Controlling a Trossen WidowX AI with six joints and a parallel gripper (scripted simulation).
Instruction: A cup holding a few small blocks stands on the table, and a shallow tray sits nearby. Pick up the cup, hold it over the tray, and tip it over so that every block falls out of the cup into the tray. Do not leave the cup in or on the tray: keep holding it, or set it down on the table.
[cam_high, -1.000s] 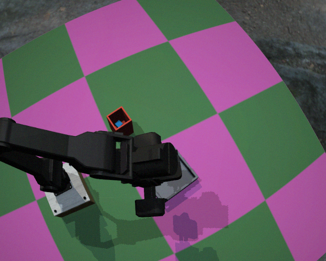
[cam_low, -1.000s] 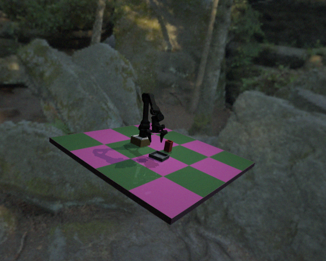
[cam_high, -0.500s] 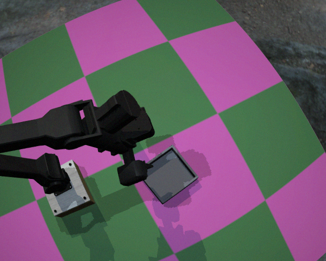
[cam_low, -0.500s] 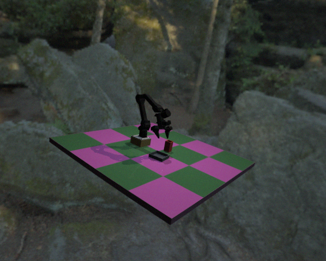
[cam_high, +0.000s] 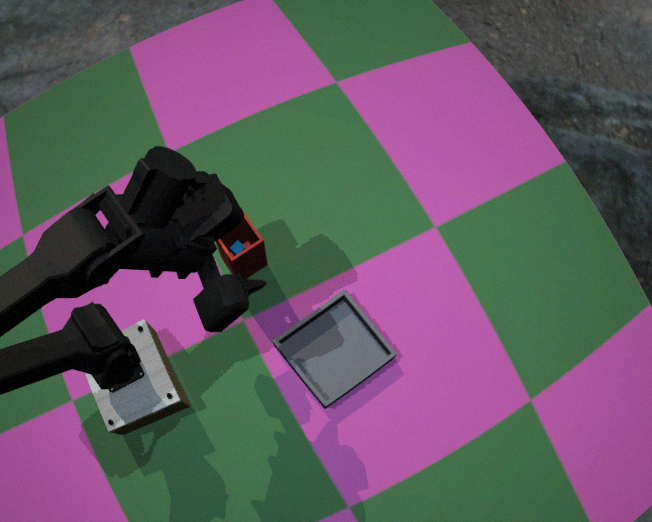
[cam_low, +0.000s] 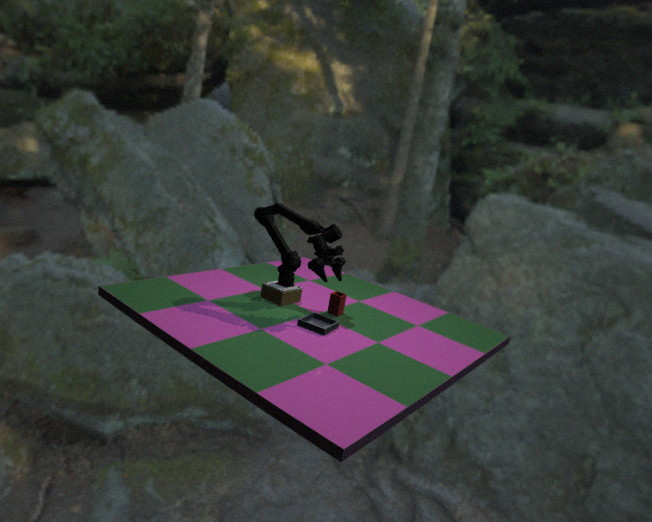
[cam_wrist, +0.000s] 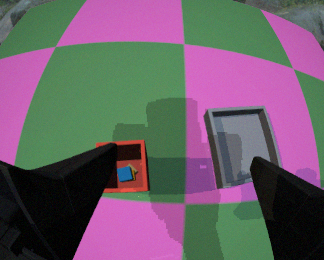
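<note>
Hand: the hand (cam_high: 250, 250) (cam_low: 334, 280) (cam_wrist: 187, 158) has its black fingers wide apart, with nothing between them; it hangs above the counter (cam_high: 391, 157) (cam_low: 326, 396) (cam_wrist: 100, 90), pointing down in the exterior view.
Cup: the red cup (cam_high: 249, 263) (cam_low: 336, 304) (cam_wrist: 146, 166) stands upright on the counter, left of centre in the top view, right of centre in the exterior view, and lower left in the wrist view, where one fingertip overlaps its upper left corner.
Blocks: a blue block (cam_high: 237, 246) (cam_wrist: 125, 174) lies inside the cup, with a yellow block (cam_wrist: 133, 171) partly hidden beside it in the wrist view; the full count cannot be told.
Tray: the grey tray (cam_high: 353, 353) (cam_low: 318, 324) (cam_wrist: 250, 135) lies flat near the cup, apart from it; it is just right of and below centre in the top view and at the right in the wrist view, with a fingertip overlapping its lower right part. A shadow crosses its floor.
Arm: the black arm (cam_high: 68, 244) (cam_low: 296, 217) comes in from the left edge of the top view and bends high in the exterior view.
Base: the block-shaped base (cam_high: 115, 424) (cam_low: 267, 295) sits lower left in the top view.
Counter: pink and green checks.
</note>
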